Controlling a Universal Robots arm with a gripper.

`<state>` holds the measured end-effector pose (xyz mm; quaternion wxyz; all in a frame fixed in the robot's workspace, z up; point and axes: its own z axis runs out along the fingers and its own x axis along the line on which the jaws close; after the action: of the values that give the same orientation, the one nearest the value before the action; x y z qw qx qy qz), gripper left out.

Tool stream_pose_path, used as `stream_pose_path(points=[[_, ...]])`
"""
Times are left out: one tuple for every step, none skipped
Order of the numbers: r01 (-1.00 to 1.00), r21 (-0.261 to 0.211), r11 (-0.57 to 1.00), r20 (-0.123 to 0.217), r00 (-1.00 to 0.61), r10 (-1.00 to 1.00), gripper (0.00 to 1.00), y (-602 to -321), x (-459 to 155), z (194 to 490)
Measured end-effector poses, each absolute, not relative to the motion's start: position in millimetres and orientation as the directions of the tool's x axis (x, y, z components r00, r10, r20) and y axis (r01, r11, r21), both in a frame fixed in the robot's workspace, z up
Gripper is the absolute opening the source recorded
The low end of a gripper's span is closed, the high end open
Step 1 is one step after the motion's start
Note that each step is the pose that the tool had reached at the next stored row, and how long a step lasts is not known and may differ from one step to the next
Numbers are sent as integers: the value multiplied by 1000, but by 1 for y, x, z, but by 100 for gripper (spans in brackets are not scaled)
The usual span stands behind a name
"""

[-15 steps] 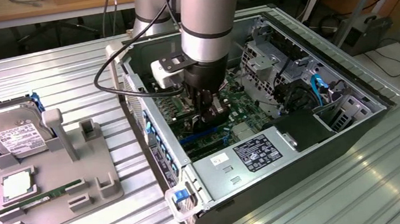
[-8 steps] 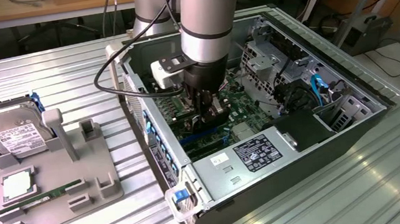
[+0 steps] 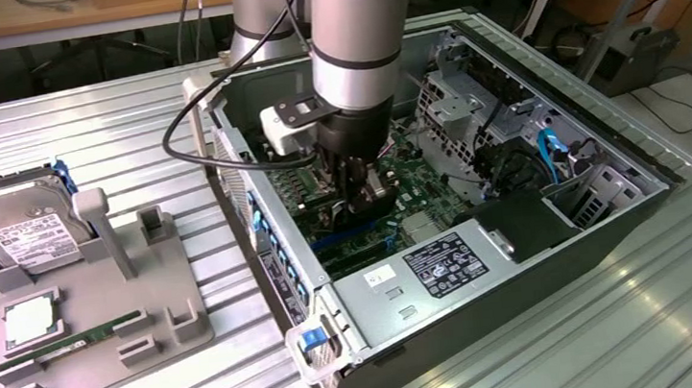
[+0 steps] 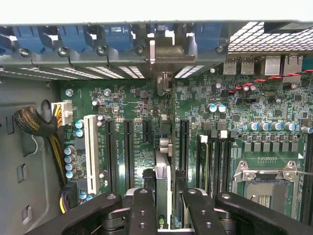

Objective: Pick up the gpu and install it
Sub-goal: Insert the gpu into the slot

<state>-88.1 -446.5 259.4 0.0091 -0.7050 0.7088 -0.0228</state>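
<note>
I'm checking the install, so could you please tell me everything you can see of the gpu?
The gpu is seen edge-on: a thin dark card with a silvery strip, upright over the green motherboard, parallel to its black slots. The gripper clamps it from both sides. Its far end points toward the case's rear slot openings. Whether it sits in a slot cannot be told.

Shiny ribbed metal table (image 3: 118,112), matt black tool (image 3: 365,190)
</note>
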Motion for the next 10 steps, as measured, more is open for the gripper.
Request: stream_pose_path(points=[[-999,-45,5,19,-6,-1000,26,-447,-88,259],[-999,-45,5,19,-6,-1000,26,-447,-89,259],[-999,-45,5,19,-6,-1000,26,-447,-89,259],[-999,-45,5,19,-6,-1000,26,-446,-89,259],[-999,-45,5,19,-6,-1000,26,-446,-89,259],[-999,-45,5,19,-6,-1000,26,-446,-90,259],[-999,-45,5,19,-6,-1000,26,-446,-90,259],[-999,-45,5,20,-6,-1000,26,-446,-90,259],[-999,-45,5,20,-6,-1000,26,-447,-90,260],[-999,-45,5,20,-6,-1000,26,-447,-90,261]])
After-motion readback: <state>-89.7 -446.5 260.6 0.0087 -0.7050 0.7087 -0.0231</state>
